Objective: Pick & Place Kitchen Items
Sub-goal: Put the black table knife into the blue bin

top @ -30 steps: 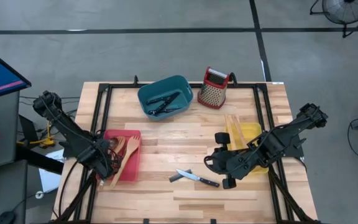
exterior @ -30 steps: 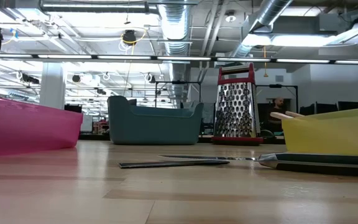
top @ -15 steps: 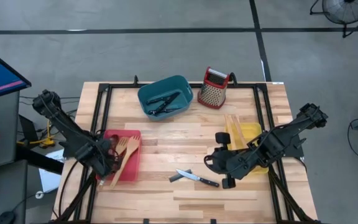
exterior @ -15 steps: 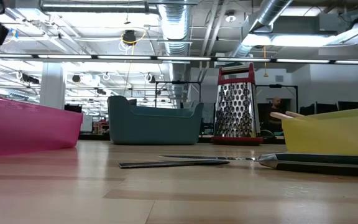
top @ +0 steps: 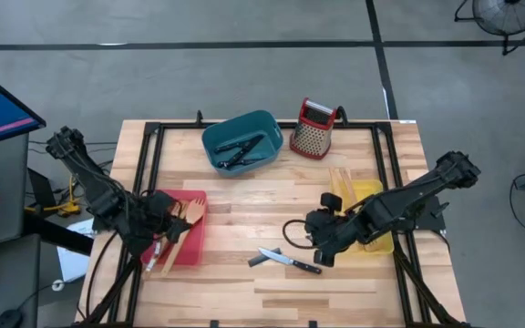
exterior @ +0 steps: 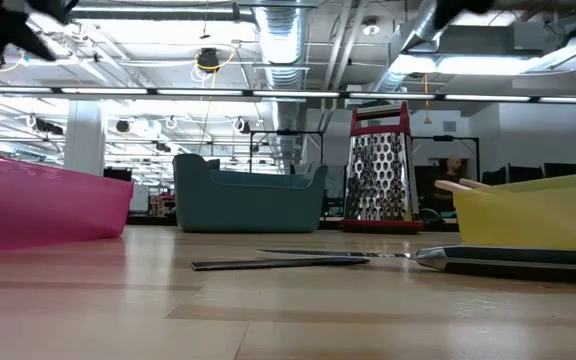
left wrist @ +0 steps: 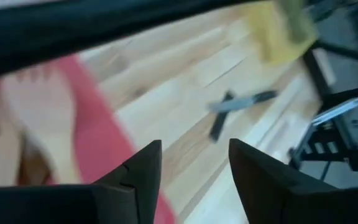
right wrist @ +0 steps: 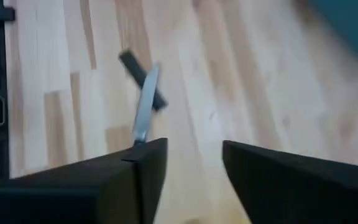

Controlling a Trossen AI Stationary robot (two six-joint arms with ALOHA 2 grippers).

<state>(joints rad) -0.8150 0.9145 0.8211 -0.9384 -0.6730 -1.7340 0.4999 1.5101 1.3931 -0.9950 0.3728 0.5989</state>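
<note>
Pale butcher-block planks make up the table (top: 244,292), carrying a teal plastic bin (top: 241,142) with dark utensils, a red plastic bin (top: 182,239) with pale wooden forks and spatulas (top: 188,219), a yellow plastic bin (top: 365,211) and a red-topped metal box grater (top: 313,128); no writing is readable. One black-handled steel knife lies across a flat dark strip on bare wood between red and yellow bins. The right gripper (top: 317,246) hovers beside them, fingers apart and empty, and should centre over the handle; the left gripper (top: 167,216), also parted and empty, hangs above the red bin.
</note>
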